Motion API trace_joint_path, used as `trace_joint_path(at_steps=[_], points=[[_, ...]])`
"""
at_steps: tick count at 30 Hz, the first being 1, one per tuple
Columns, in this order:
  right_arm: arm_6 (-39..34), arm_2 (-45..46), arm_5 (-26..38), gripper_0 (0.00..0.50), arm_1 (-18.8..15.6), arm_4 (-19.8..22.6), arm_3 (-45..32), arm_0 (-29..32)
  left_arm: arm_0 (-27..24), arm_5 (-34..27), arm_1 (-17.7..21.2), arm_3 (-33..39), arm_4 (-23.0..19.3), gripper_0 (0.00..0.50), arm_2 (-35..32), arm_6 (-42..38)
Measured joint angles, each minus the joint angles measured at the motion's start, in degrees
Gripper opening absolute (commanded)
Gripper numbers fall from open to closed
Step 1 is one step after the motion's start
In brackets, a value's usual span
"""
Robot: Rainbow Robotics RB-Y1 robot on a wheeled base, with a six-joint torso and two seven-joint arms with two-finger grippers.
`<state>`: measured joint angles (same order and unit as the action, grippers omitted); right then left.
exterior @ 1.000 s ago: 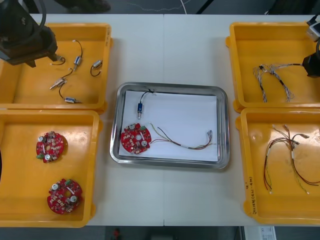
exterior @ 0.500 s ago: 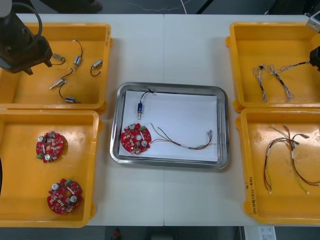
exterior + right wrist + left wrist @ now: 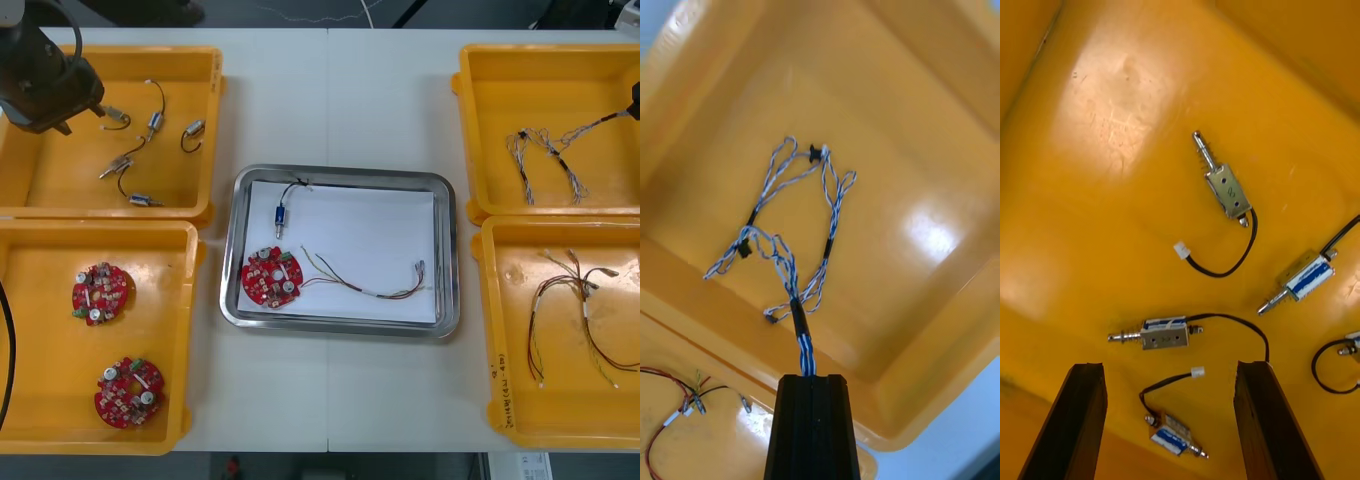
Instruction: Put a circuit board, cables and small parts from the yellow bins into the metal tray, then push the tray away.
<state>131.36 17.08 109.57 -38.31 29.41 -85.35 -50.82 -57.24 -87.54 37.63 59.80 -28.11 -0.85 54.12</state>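
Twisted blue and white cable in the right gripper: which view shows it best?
The right wrist view: the twisted blue and white cable runs from the right gripper, shut on it, to loops in the yellow bin. The front view shows it far off, one end lifted rightward. The left wrist view faces small metal parts.

Left claw hangs spread wide, right claw pinched tight on blue-and-white cable.
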Motion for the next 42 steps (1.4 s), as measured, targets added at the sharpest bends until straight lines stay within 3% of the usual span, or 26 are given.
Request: trace_joint_path(at_steps=[8, 16, 21, 33, 42], points=[[-2.0, 0.1, 0.2, 0.0, 2.4, 0.0, -9.8, 0.7, -3.3, 6.5, -0.6, -8.1, 1.1, 0.5, 2.3, 0.0], [-2.0, -3.1, 0.2, 0.0, 2.9, 1.1, -20.8, 5.7, -7.0, 14.2, -2.2, -18.2, 2.4, 0.5, 4.1, 0.0], [-2.0, -6.6, 0.3, 0.0, 2.9, 2.7, -21.8, 6.5, -8.9, 18.7, -3.4, -23.4, 2.8, 0.5, 4.4, 0.0], [-2.0, -13.7, 0.3, 0.0, 2.9, 10.9, -26.4, 6.5, -13.7, 30.0, -5.9, -36.9, 3.8, 0.5, 6.9, 0.0], [-2.0, -20.0, 0.3, 0.0, 4.3, 14.4, -28.2, 5.7, -14.9, 34.9, -6.8, -40.3, 5.4, 0.5, 7.5, 0.0]])
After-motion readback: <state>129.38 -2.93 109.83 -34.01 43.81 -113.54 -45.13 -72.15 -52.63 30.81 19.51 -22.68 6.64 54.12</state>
